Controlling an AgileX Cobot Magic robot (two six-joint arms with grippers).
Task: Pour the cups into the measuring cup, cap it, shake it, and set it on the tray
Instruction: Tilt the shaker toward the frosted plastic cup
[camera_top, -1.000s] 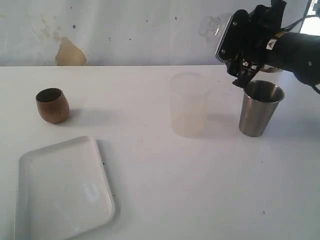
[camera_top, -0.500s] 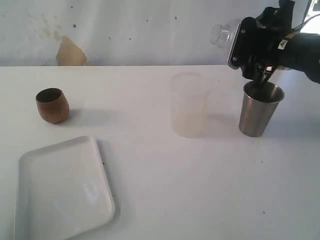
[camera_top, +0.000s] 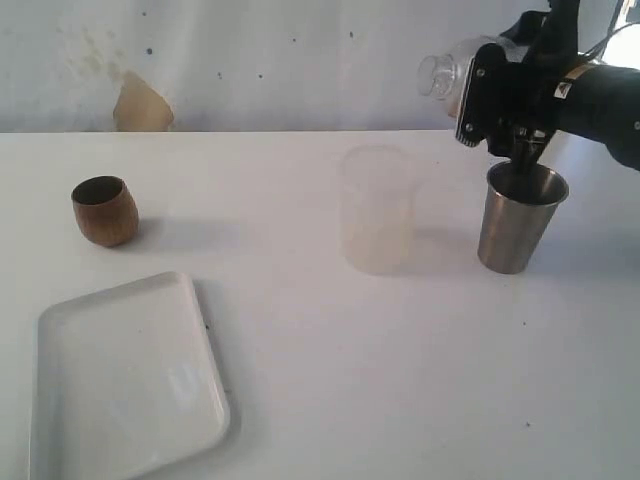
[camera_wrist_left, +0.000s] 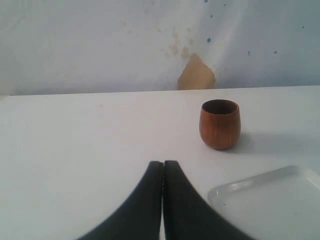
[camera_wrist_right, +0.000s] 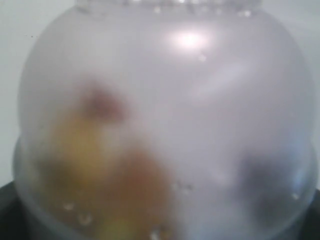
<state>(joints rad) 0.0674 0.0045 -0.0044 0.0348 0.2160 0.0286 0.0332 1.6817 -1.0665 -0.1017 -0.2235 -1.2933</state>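
the tray (camera_top: 120, 380) lay bare at lower left; the left claw (camera_wrist_left: 163, 167) was clenched on nothing. behind stood the wooden cup (camera_top: 105, 210) at left, frosted cup (camera_top: 378, 215) at centre, steel tumbler (camera_top: 518, 220) at right. upper right, the right claw (camera_top: 472, 88) grasped a clear bottle (camera_top: 445, 72). pouring, capping, shaking seemingly remained.

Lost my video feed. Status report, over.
Left gripper shut, empty. Right gripper gripping clear plastic bottle, low over tapered steel tumbler. Measuring cup in view.
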